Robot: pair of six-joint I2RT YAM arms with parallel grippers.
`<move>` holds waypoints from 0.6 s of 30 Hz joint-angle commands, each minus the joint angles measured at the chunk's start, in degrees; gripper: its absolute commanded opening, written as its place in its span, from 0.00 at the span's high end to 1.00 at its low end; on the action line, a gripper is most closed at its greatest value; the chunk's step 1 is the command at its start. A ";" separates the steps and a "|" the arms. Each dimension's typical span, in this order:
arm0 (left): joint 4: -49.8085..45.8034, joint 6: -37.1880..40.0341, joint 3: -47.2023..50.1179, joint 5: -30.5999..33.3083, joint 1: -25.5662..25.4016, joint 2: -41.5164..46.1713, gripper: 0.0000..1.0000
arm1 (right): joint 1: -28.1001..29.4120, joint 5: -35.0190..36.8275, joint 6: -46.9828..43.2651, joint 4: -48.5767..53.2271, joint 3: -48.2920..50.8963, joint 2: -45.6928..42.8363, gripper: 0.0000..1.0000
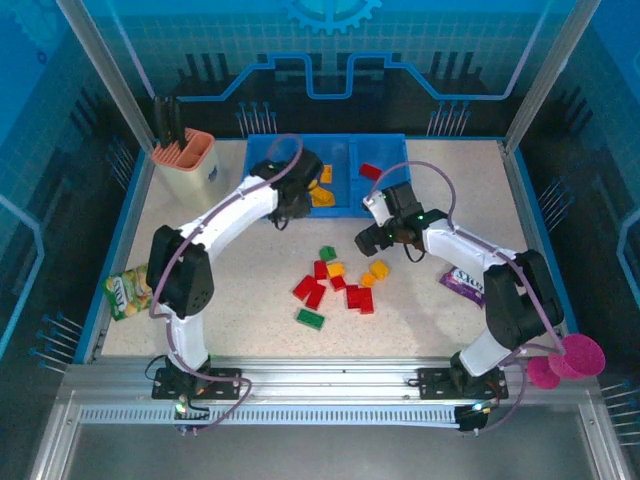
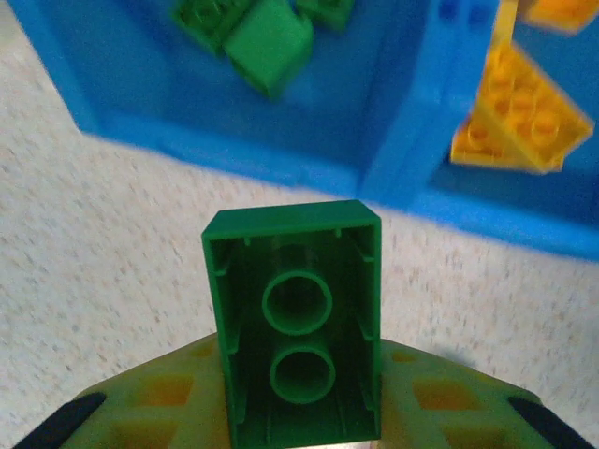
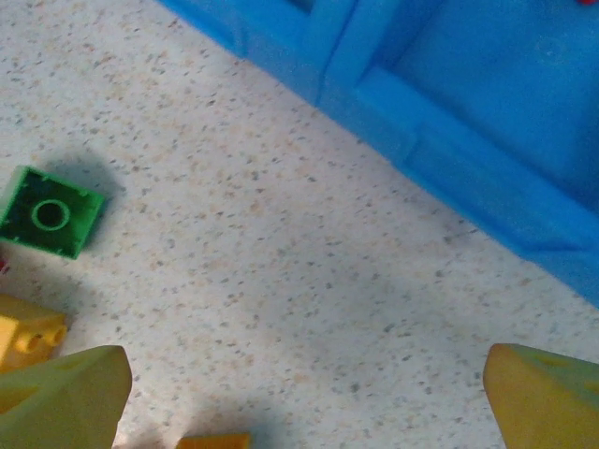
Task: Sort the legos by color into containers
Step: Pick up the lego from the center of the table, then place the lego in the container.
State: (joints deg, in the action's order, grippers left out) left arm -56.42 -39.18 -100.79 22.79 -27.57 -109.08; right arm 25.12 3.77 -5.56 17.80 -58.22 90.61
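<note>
- Legos (image 1: 335,285) lie loose in the middle of the bench (image 1: 230,290), with red, yellow and green mixed. More of them sit in the blue tray (image 1: 380,148) at the far side.
- We see a pale speckled bench with a blue border. Clear panels stand around it, and the blue walls behind carry a circuit pattern.
- A beige cup (image 1: 188,168) stands at the far left corner. A green packet (image 1: 128,293) lies at the left edge and a purple packet (image 1: 465,283) at the right. A pink cup (image 1: 578,355) sits near the right arm's base.
- In the tray, green pieces (image 2: 267,42) lie in the left compartment and yellow pieces (image 2: 519,112) in the middle one. One red piece (image 1: 370,171) lies in the right.
- The left fingers (image 2: 140,407) are closed on a green brick (image 2: 295,323), its hollow underside toward the camera. It hangs above the bench just before the tray's near wall.
- The right fingers (image 3: 65,398) are spread wide and hold nothing. They hang over bare bench near the tray, with a small green block (image 3: 49,212) lying off to one side.
</note>
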 commanded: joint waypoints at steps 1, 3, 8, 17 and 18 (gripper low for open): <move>-1.61 4.21 -5.43 1.62 4.05 -2.63 0.68 | 2.02 -1.44 2.49 -2.21 1.17 -2.11 0.02; -0.13 5.59 -9.05 0.42 6.07 -5.20 0.68 | 3.23 -2.20 2.97 -1.34 1.09 -1.46 0.03; -0.72 7.93 -21.84 -2.47 9.31 -15.44 0.68 | 6.94 -1.59 4.37 -0.35 1.17 -0.44 0.03; -5.36 7.71 -43.19 -5.63 13.05 -32.42 0.65 | 10.32 -2.93 4.73 -0.32 1.99 -3.12 0.04; -5.36 7.63 -43.95 -5.78 13.17 -33.28 0.64 | 10.62 -3.34 4.81 -0.24 2.12 -3.39 0.04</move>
State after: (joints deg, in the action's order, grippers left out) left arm -58.63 -32.60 -140.53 18.55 -15.29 -140.59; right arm 34.52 2.42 -1.56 17.47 -56.66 89.62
